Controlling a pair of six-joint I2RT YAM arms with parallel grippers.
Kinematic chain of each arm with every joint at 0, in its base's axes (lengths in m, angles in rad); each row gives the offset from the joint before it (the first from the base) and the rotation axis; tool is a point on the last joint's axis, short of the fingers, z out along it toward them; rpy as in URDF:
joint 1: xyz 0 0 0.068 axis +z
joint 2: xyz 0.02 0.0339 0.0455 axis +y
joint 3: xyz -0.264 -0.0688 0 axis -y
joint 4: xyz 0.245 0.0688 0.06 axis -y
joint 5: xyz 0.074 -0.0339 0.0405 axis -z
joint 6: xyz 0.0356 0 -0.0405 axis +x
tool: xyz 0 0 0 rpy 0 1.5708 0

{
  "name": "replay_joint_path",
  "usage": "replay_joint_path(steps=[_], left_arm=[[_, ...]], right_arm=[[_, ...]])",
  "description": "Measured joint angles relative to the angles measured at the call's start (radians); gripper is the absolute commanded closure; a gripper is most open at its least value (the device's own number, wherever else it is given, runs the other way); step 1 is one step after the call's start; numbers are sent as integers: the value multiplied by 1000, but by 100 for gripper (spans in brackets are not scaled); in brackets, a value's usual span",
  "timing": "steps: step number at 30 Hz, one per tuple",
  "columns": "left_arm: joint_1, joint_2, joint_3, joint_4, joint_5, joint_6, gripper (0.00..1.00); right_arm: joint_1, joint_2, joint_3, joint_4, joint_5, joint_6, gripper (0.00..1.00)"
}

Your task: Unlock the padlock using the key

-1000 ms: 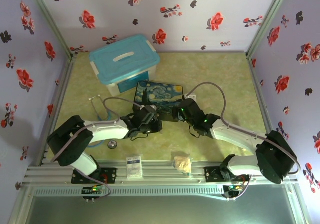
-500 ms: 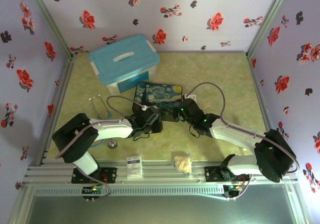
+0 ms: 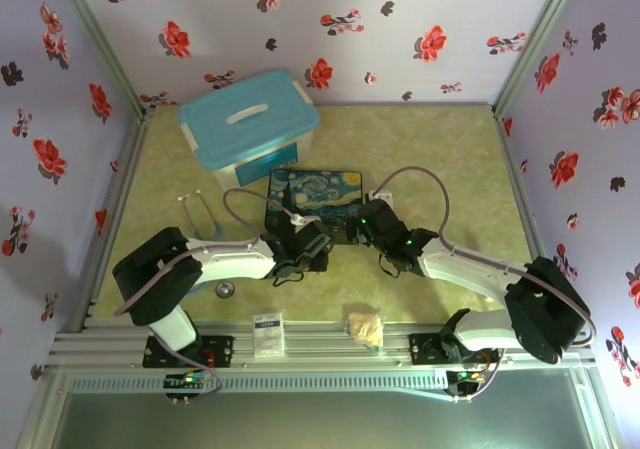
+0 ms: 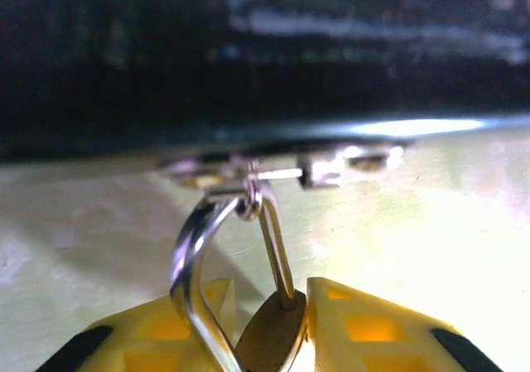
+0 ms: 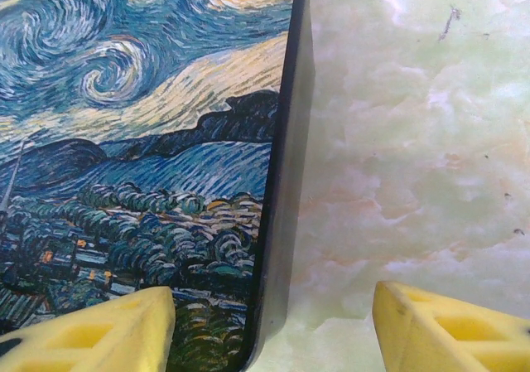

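Your left hand (image 4: pixel 270 296) flanks the padlock (image 4: pixel 267 340), cut off below; you cannot tell if it grips. Your right hand (image 5: pixel 269 329), released, straddles the painted box (image 5: pixel 124 140)'s edge.

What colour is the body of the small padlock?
Brass-gold. The padlock shows best in the left wrist view.

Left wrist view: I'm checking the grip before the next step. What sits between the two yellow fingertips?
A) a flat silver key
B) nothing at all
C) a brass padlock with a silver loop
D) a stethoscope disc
C: the brass padlock sits wedged between the yellow fingertips of the left claw. Its silver loop is hooked up into the latch of the dark box.
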Motion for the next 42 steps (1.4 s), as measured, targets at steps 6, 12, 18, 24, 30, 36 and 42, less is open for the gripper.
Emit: replay_joint_path(steps=[6, 12, 18, 24, 30, 36, 42], left_arm=[[-8, 8, -14, -21, -7, 7, 70], [-9, 8, -17, -19, -12, 11, 76], [-23, 14, 8, -84, -51, 18, 75], [-55, 16, 31, -184, -111, 21, 74], [-114, 73, 107, -316, -207, 18, 72], [-154, 121, 170, -417, -276, 17, 72], [-200, 177, 248, -542, -322, 21, 72]], right_arm=[[0, 1, 0, 0, 9, 0, 35], [0, 6, 0, 7, 11, 6, 36], [0, 8, 0, 9, 11, 10, 36], [0, 10, 0, 11, 12, 24, 36], [0, 10, -2, 12, 12, 34, 36], [0, 10, -10, 28, 13, 35, 36], [0, 10, -17, 41, 14, 43, 36]])
